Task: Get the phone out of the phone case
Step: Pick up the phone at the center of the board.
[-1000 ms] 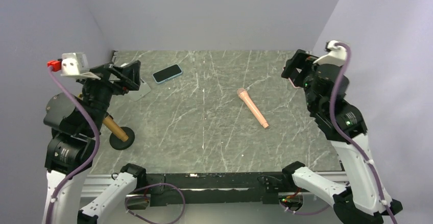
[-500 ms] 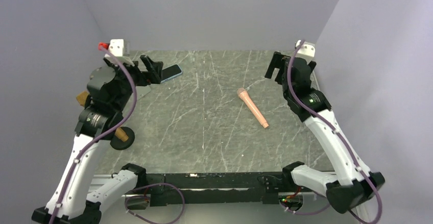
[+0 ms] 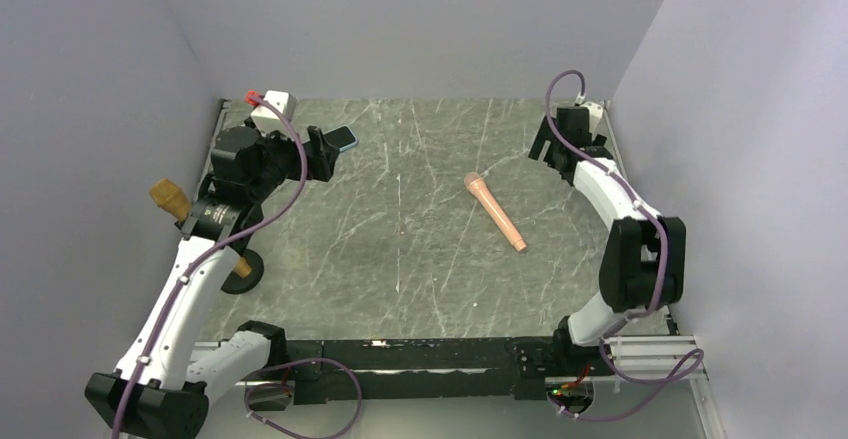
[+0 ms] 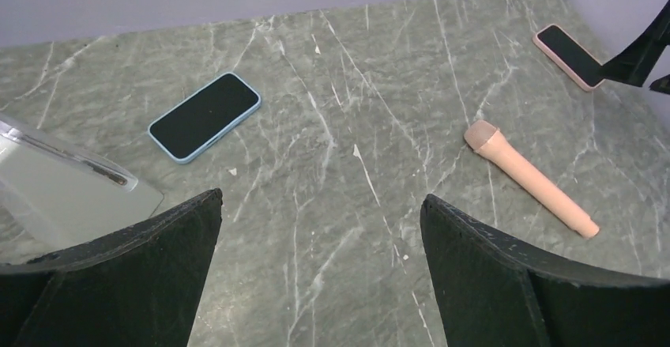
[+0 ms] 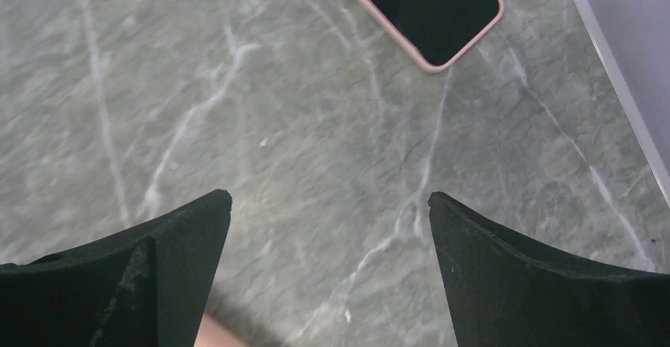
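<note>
Two cased phones lie screen up on the grey marble-patterned table (image 3: 400, 269), and neither is in a gripper. The phone in the light-blue case (image 4: 205, 115) lies flat at about 11 o'clock on the table. In my left wrist view it sits at 11 o'clock from the left gripper (image 4: 320, 205). From overhead, that gripper covers all but one end of the phone. Its fingers are spread wide and nothing is between them.

The phone in the pink case (image 5: 419, 11) lies at about 1 o'clock on the table, close to the right edge. It sits at 1 o'clock from the right gripper (image 5: 328, 201), whose fingers are also spread wide over bare table.

A clear plastic shell (image 4: 63, 181) lies at 9 o'clock of the left wrist view, near the blue-cased phone but apart from it. A peach microphone-shaped toy (image 3: 494, 212) lies slantwise just right of the table's centre, well apart from both phones. At 8 o'clock on the table, partly behind the left arm, is a wooden-handled tool with a round black base (image 3: 243, 272).
</note>
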Tool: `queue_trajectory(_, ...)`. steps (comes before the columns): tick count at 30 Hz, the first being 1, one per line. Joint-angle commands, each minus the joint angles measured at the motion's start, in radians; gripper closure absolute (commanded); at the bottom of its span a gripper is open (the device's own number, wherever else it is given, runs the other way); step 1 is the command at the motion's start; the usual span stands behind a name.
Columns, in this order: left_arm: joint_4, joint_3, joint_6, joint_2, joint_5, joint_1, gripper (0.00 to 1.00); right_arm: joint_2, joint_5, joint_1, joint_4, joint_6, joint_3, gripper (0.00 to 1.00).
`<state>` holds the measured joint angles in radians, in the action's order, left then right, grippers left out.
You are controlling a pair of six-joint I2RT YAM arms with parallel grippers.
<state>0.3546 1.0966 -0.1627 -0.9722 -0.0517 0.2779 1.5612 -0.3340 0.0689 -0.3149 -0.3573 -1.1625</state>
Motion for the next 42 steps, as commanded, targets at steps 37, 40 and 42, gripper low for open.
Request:
queue_trajectory(37,-0.279,-0.111,-0.235,-0.116,-0.594,-0.263,0.01,0.607,0.423,-0.336,0.155,-0.091,-0.371,0.0)
queue_trajectory(40,-0.285,-0.114,-0.248,-0.136,-0.6,-0.263,0.02,0.634,0.35,-0.293,0.032,-0.04,-0.44,0.0)
queue_trajectory(42,-0.269,-0.105,-0.247,-0.152,-0.595,-0.262,0.03,0.675,0.271,-0.257,-0.077,-0.007,-0.52,0.0)
